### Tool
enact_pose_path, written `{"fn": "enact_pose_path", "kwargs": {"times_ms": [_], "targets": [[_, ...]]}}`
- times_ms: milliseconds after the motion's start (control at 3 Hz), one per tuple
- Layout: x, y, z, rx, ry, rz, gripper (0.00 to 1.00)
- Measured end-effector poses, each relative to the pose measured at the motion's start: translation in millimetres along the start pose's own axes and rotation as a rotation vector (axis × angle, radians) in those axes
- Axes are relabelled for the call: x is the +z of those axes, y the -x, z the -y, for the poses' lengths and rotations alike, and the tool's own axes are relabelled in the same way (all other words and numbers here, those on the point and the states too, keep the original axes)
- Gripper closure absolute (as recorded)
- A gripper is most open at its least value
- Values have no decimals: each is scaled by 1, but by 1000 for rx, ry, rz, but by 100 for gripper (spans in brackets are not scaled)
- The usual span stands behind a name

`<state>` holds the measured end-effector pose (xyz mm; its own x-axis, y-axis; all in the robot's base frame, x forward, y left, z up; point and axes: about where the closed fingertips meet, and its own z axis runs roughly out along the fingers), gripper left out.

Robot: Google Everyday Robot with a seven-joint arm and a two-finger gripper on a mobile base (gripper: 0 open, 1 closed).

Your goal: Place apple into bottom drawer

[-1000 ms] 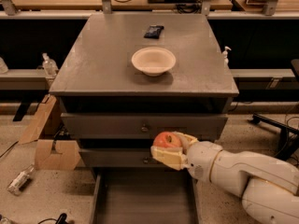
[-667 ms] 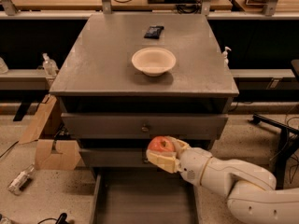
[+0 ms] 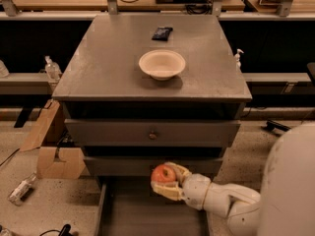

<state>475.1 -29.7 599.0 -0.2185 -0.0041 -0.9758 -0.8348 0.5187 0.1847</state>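
The red-orange apple (image 3: 163,174) is held in my gripper (image 3: 166,181), whose pale fingers (image 3: 167,191) close around it from the right. The arm reaches in from the lower right. The apple hangs just in front of the middle drawer front, above the far end of the bottom drawer (image 3: 128,215), which is pulled out toward the camera as a long grey tray with thin side walls. The drawer floor under the apple looks bare.
The grey cabinet top (image 3: 113,68) holds a white bowl (image 3: 162,64) and a small dark packet (image 3: 162,33). A knobbed drawer (image 3: 152,134) sits above. Cardboard pieces (image 3: 51,151) and a bottle (image 3: 19,190) lie on the floor at left.
My gripper with the apple has moved left and down, from beside the middle drawer front to over the open bottom drawer.
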Motion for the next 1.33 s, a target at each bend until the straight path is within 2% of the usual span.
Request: {"fn": "enact_pose_path", "kwargs": {"times_ms": [333,667,1000,1333], "targets": [[-2,-66,4,36,0,-60,100],[0,-112,8,68,-36,-123,100],[0,-119,9,76,-46,-131,100],[10,-134,9,95,-17,-142,100]]}}
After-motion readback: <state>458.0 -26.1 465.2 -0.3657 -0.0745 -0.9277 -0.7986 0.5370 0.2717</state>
